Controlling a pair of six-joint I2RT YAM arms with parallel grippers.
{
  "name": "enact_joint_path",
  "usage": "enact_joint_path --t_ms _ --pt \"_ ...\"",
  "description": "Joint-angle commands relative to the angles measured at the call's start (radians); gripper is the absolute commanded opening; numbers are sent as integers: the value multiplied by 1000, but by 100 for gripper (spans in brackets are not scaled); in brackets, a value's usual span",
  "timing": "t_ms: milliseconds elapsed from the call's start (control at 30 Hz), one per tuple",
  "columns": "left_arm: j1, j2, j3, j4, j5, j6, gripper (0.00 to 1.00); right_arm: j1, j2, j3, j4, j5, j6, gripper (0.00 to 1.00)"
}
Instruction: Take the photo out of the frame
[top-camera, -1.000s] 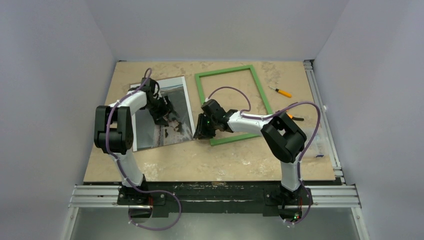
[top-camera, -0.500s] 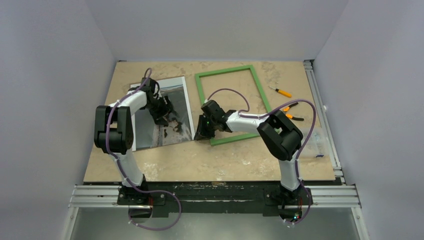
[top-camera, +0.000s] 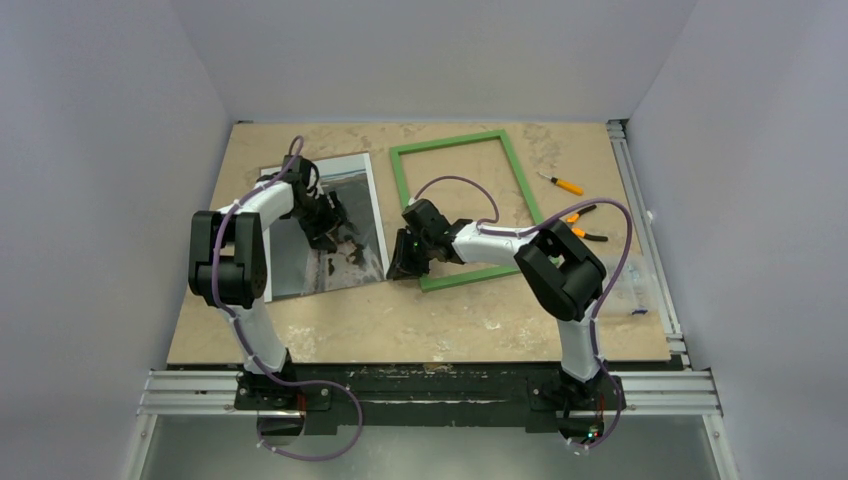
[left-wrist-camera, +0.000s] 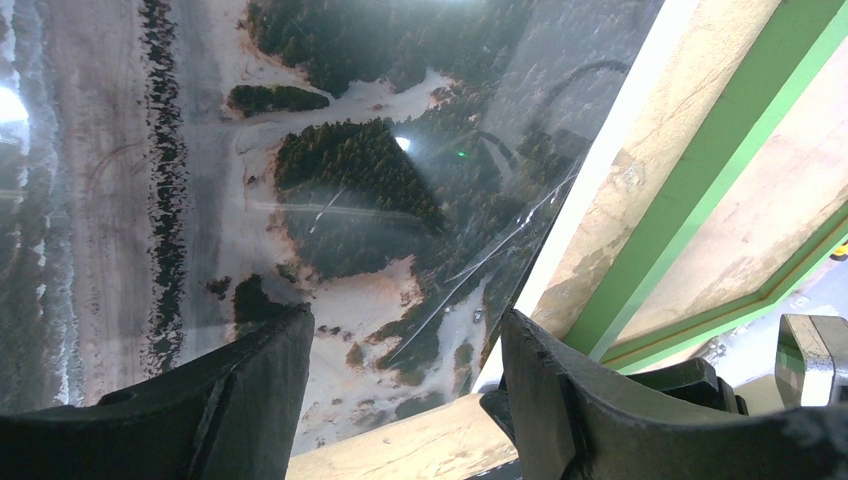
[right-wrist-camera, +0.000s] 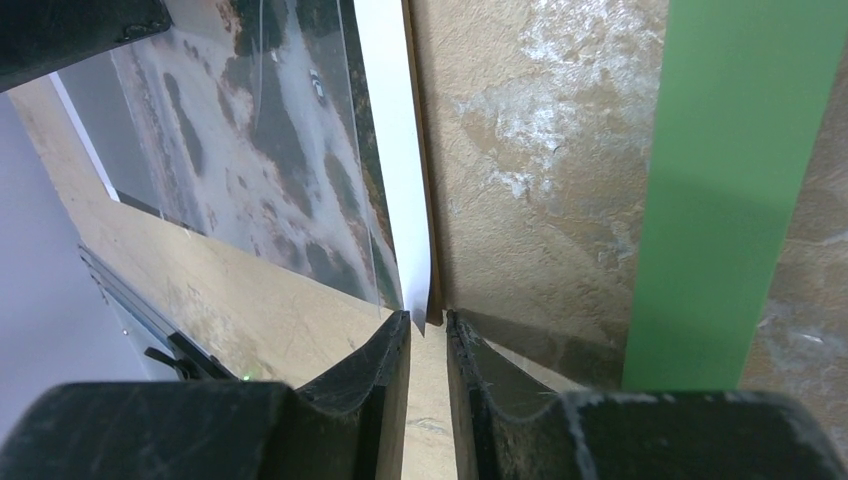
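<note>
- The right gripper (right-wrist-camera: 428, 328) has its jaws drawn to a narrow slit. The near right corner of the photo (right-wrist-camera: 300, 150) sits at their tips, and we cannot tell whether it is pinched or only touched.
- The left gripper (left-wrist-camera: 402, 335) hovers over the glossy landscape with its jaws wide apart, gripping nothing.
- The photo lies face up on the table (top-camera: 400, 320), wholly outside the frame (top-camera: 455, 142) and just left of it, with a strip of bare board between them.
- We judge the removal nearly done. To finish well, we keep the slit level with the thin edge and avoid bending the white margin.
- The frame's green rail runs close beside the right fingers, so we would back out toward the bare near edge. The orange-handled tool (top-camera: 562, 184) lies well apart.
</note>
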Motion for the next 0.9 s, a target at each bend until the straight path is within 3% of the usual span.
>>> enact_joint_path --t_ms 0,500,867 --pt "5 4 32 3 16 -9 66 -5 -23 38 28 -24 2 20" --pt "5 6 34 4 19 -9 66 -5 16 77 23 -46 -1 12" --pt "5 7 34 4 24 -9 66 -5 38 87 -20 -16 4 15"
